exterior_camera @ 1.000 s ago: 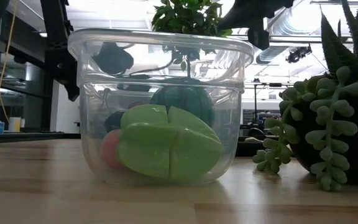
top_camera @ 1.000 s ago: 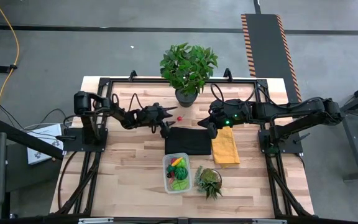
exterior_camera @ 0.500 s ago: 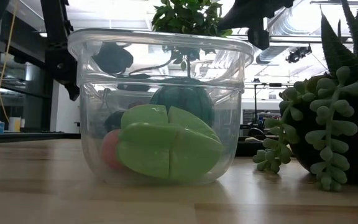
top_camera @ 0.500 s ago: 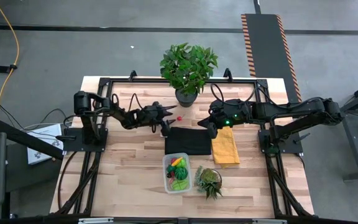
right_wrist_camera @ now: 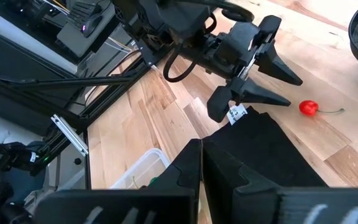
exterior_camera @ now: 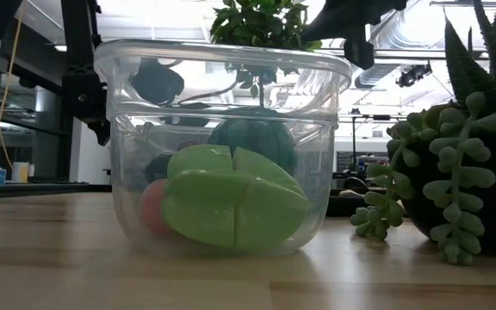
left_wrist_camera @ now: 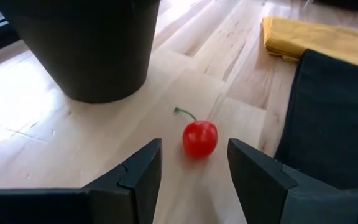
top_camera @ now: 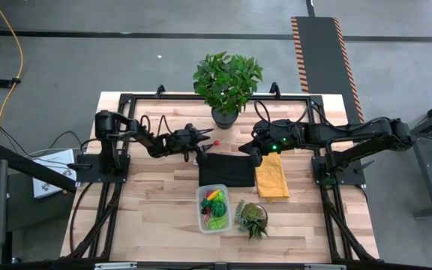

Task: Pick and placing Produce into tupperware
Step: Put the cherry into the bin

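Pale wood surface [top_camera: 156,217], w/ everything placed here relative to the big potted plant [top_camera: 227,82] at its far edge. 2 arms, 1 plant, 2 cloths, 1 tupperware, 1 succulent, 1 loose cherry.

Left tool [left_wrist_camera: 192,163] sits low, just beside the pot's base on the plant's left-arm side; fingers apart, nothing between them, cherry [left_wrist_camera: 199,138] lying on the wood just ahead of the gap, not touched. Right tool [right_wrist_camera: 201,163] is on the other side of the pot, near it, fingers pressed together, empty, hovering over the black cloth.

Black cloth [top_camera: 227,171] lies flat directly in front of the plant; yellow cloth [top_camera: 272,177] touches its edge on the right-arm side.

Clear tupperware [top_camera: 213,208] stands further toward the near edge than the black cloth, roughly in line w/ the plant. Inside: 1 light green split piece [exterior_camera: 231,207], 1 dark green round piece [exterior_camera: 257,142], 1 red-pink piece [exterior_camera: 151,208], 1 yellow-orange piece [top_camera: 213,196]; more may be hidden.

Small spiky succulent [top_camera: 252,217] stands just beside the tupperware.
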Motion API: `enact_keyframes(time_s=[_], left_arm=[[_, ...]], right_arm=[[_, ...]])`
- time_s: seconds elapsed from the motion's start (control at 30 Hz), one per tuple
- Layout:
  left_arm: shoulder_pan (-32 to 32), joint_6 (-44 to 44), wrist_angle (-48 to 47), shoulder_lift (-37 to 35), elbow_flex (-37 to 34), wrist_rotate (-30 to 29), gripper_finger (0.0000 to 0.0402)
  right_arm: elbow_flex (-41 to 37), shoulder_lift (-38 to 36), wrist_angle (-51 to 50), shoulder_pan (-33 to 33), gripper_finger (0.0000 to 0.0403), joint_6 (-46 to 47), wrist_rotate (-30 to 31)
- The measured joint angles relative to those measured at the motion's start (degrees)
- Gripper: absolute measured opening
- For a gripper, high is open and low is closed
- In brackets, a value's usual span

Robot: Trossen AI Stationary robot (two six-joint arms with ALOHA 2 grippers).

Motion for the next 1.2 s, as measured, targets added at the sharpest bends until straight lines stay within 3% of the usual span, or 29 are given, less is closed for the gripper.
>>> enact_keyframes(time_s=[1.2], left_arm=[[-1.8, 2.4, 0.4, 7.2, 5.5, -0.5, 0.0170]], right_arm=[[0.0, 0.0, -1.0, 0.0, 0.0007, -0.2, 0.0]])
